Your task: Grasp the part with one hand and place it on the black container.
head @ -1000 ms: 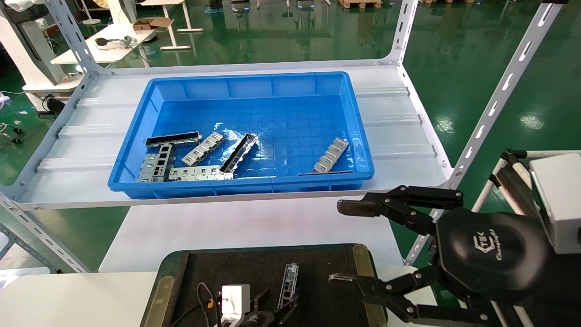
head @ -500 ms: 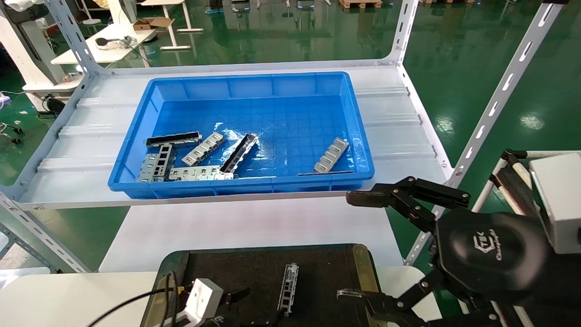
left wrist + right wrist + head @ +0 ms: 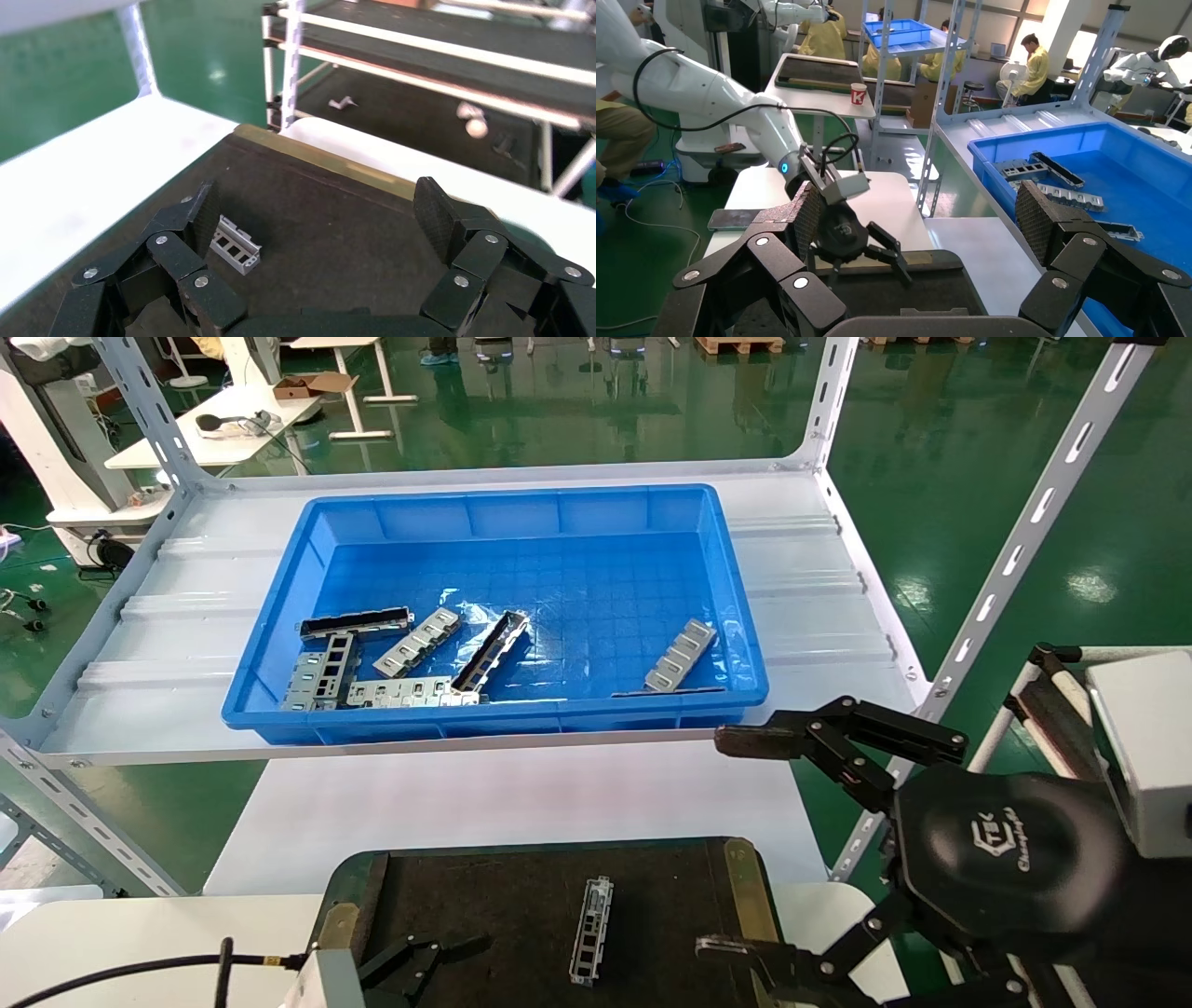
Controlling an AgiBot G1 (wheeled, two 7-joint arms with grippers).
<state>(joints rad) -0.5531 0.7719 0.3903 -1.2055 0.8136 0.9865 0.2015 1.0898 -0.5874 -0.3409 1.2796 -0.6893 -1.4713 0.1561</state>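
The part (image 3: 591, 930) lies flat on the dark floor of the black container (image 3: 484, 887), lengthwise toward the shelf, right of the floor's middle and free of both grippers. In the left wrist view only one end of the part (image 3: 235, 243) shows, the rest hidden behind a finger (image 3: 204, 214).

The left gripper (image 3: 438, 960) sits low over the container's near left corner, its fingers spread and holding nothing; its body is cut off by the lower edge of the head view. The right gripper (image 3: 740, 845) hangs past the container's right brass strip, fingers wide apart and empty, the lower finger partly out of view.

Up on the shelf, the blue bin (image 3: 279, 645) holds more metal pieces; how many appears to be six, though they overlap. The white counter (image 3: 140, 933) carries the container.
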